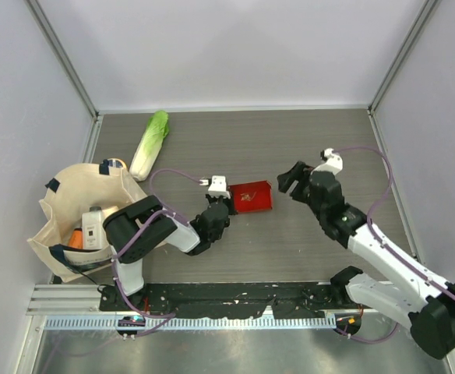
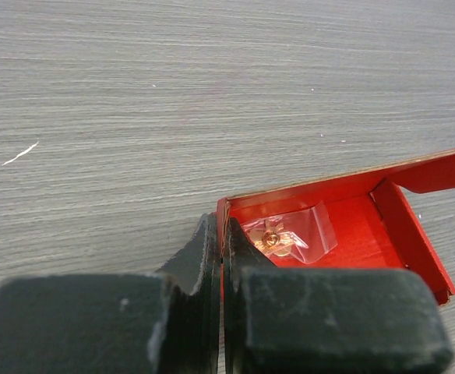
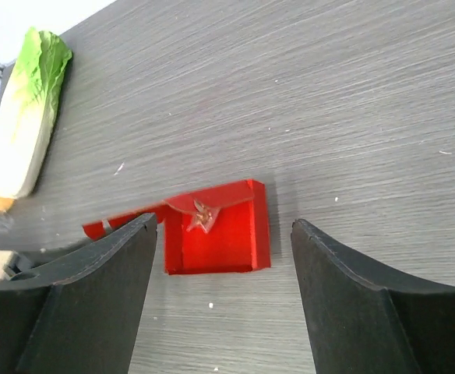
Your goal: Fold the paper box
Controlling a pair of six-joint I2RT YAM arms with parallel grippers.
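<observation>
Seen from above, the paper box (image 1: 252, 197) is lying open-side up near the middle of the table (image 1: 329, 140). The left gripper (image 1: 229, 206) is meeting the box's 9 o'clock edge, though the wrist is blocking the fingertips and their grip is impossible to read from here. The right gripper (image 1: 290, 181) is hanging just off the box's 3 o'clock side, apart from it, its jaws looking parted. A cabbage (image 1: 149, 144) is lying at the box's 10 o'clock, and a beige tote bag (image 1: 72, 210) is slumping at the table's 9 o'clock edge with its contents hard to identify.

The left wrist camera is supplying what the overhead misses: the two fingers (image 2: 200, 257) are pressing together on one thin red wall at the box's corner. Inside the box, a scrap of clear film (image 2: 290, 234) is covering a small gold ornament too blurred to name. The frame's 3 o'clock edge is cutting off the box's far flap.

The right wrist camera is showing its own fingers (image 3: 95, 296) spread wide with bare table between them and the box sitting beyond at 12 o'clock, untouched on this side. The left finger is hiding the box's 9 o'clock flaps. The cabbage is lying wholly in frame at 10 o'clock.
</observation>
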